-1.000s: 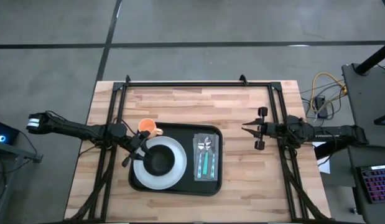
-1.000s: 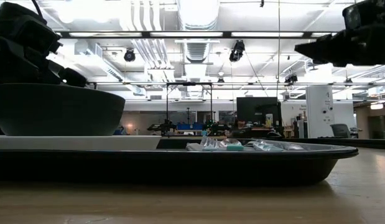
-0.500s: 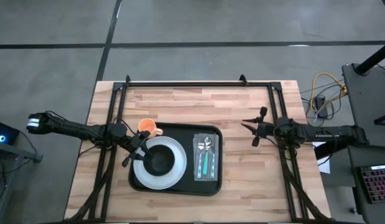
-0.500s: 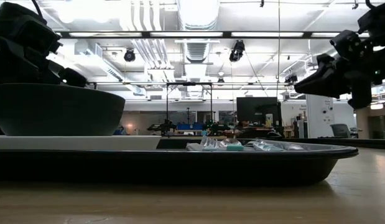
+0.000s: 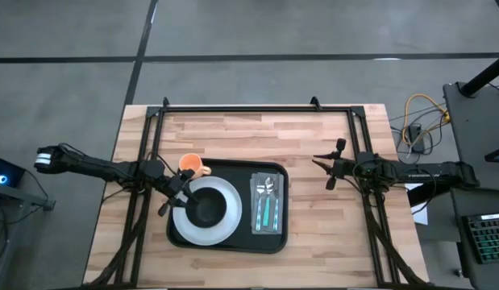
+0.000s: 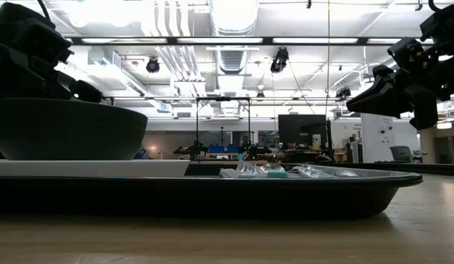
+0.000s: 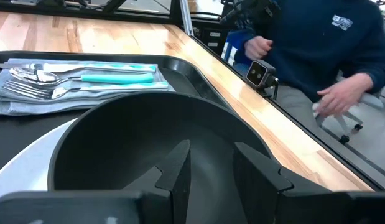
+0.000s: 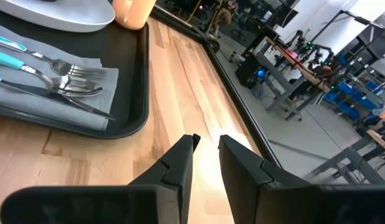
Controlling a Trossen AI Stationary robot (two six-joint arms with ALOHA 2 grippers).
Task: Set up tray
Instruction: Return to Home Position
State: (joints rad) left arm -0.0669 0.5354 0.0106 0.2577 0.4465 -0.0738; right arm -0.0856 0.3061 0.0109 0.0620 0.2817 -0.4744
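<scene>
Lying on the wooden table: black tray, carrying white plate, dark bowl and cutlery on grey napkin. Hovering over the bowl, empty: left gripper. Hovering right of the tray, empty, fingers narrowly parted: right gripper.

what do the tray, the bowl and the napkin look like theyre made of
Tray: likely plastic, black, smooth with a soft sheen and moulded rounded rim. Bowl: matte black, plastic or glazed ceramic; the look leaves it open. Napkin: grey woven cloth, soft folds under the cutlery.
</scene>
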